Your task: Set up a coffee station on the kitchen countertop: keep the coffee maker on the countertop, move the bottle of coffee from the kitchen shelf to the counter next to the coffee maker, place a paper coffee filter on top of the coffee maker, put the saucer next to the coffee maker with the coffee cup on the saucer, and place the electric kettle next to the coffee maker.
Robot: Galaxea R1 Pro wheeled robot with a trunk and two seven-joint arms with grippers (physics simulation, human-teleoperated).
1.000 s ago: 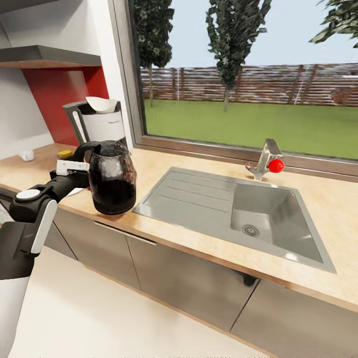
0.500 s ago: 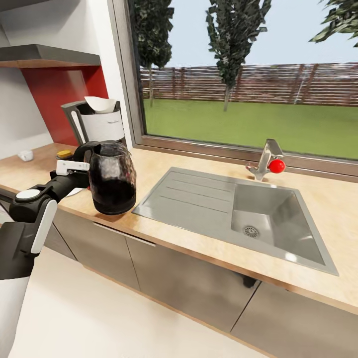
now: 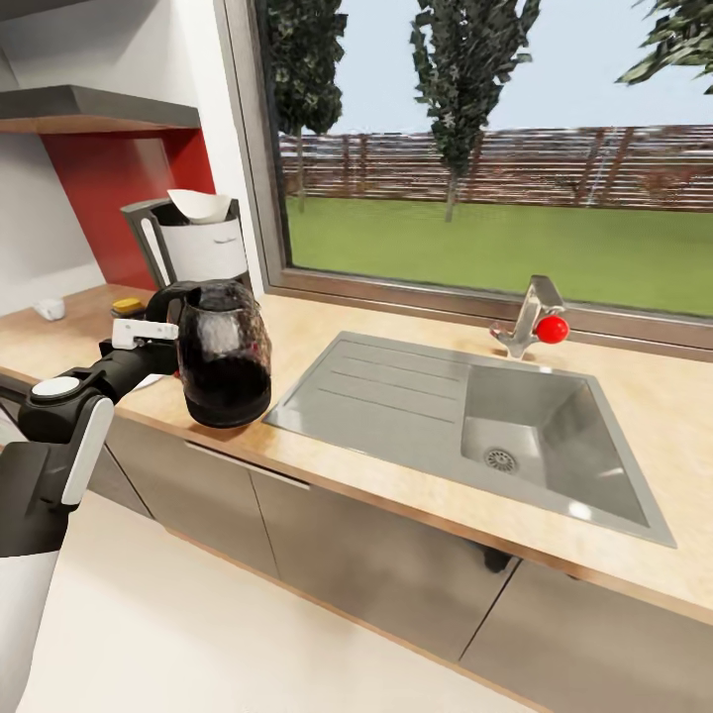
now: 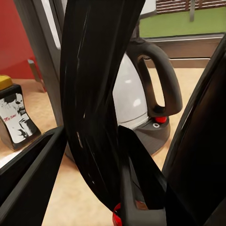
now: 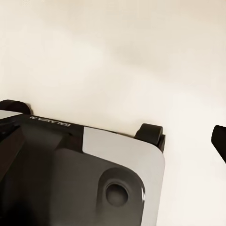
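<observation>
My left gripper (image 3: 168,330) is shut on the black handle of the electric kettle (image 3: 226,355), a rounded dark glass kettle standing upright at the kitchen countertop's (image 3: 416,495) front edge. I cannot tell whether its base touches the wood. Just behind it stands the coffee maker (image 3: 198,253), with the paper coffee filter (image 3: 201,205) on top. The bottle of coffee (image 3: 127,308) with its yellow cap sits to the machine's left, and the coffee cup (image 3: 50,309) farther left. In the left wrist view the kettle handle (image 4: 94,94) runs between my fingers (image 4: 28,179), with the carafe (image 4: 129,94) and bottle (image 4: 14,117) beyond. The saucer is partly hidden.
A steel sink (image 3: 475,416) with a drainboard lies right of the kettle, its tap (image 3: 530,317) carrying a red knob. A large window runs along the back. A grey slab (image 3: 89,109) hangs over the red wall. The right wrist view shows my own base (image 5: 80,174) over pale floor.
The head view has drifted very slightly. The kettle and my left arm keep the same pose.
</observation>
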